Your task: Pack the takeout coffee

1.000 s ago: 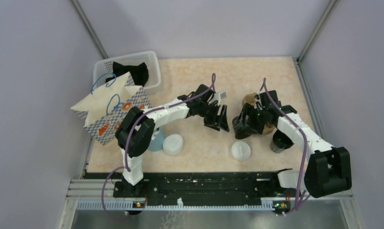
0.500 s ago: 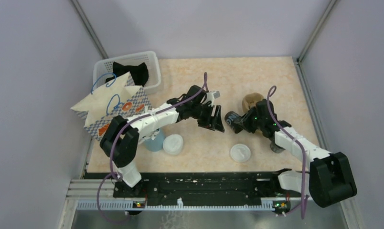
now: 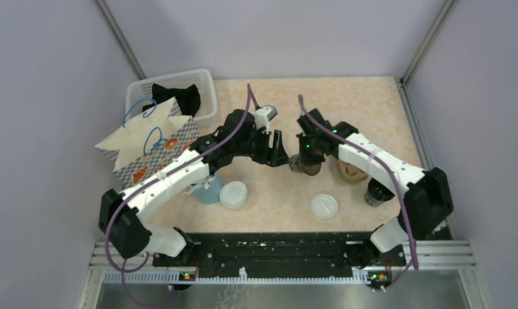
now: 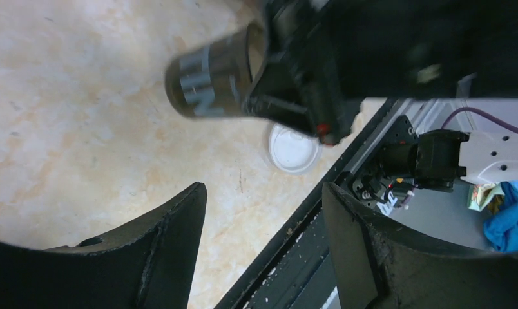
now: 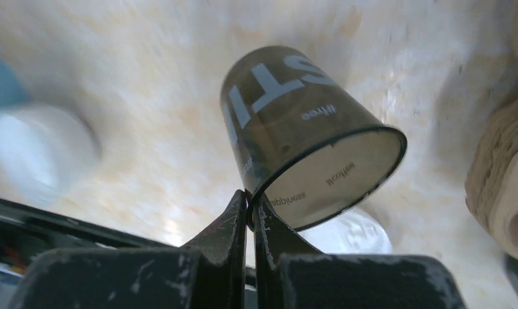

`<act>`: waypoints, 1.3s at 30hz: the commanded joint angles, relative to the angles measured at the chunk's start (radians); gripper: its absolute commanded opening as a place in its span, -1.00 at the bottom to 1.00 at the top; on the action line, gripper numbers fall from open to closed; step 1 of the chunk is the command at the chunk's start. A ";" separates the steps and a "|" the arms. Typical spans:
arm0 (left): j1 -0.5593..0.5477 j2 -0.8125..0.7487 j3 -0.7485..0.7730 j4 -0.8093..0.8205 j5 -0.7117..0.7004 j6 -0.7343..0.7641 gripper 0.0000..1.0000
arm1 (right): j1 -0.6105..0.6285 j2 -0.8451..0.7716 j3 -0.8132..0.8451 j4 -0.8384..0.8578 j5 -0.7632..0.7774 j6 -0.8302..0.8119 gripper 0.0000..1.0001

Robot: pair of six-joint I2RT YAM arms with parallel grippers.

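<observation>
The white-shelled left arm (image 3: 176, 170) and right arm (image 3: 364, 150), jointed in chunky black, each trail a looping purple cable (image 3: 249, 96). Tiny green lights (image 3: 334, 131) dot the right arm; the right gripper (image 5: 250, 205) has scuffed matte-black fingers.

A white basket (image 3: 207, 96) holding black cloth (image 3: 179, 96) stands at the far left. Just nearer than the basket is a patterned paper bag (image 3: 147, 151). Nearer still and rightward stand a light blue cup (image 3: 210, 192) and a white lid (image 3: 234, 194), with a second lid (image 3: 325, 206) farther right. Well right of the basket, the left gripper (image 3: 281, 156) faces the right gripper (image 3: 300, 158), which has a dark open cup (image 3: 305, 168) at its tip. Farthest from the basket sit a brown holder (image 3: 352, 171) and a black-topped grey cup (image 3: 374, 195).
</observation>
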 commanded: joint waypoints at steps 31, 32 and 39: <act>-0.281 -0.008 -0.127 0.310 0.140 0.280 0.81 | -0.286 -0.304 0.141 -0.537 0.100 -0.118 0.46; -0.337 0.014 -0.136 0.341 0.124 0.333 0.81 | -0.338 -0.327 0.149 -0.531 0.120 -0.140 0.48; -0.560 0.243 -0.188 0.580 -0.025 0.709 0.65 | -0.440 -0.395 0.340 -0.560 0.166 -0.206 0.59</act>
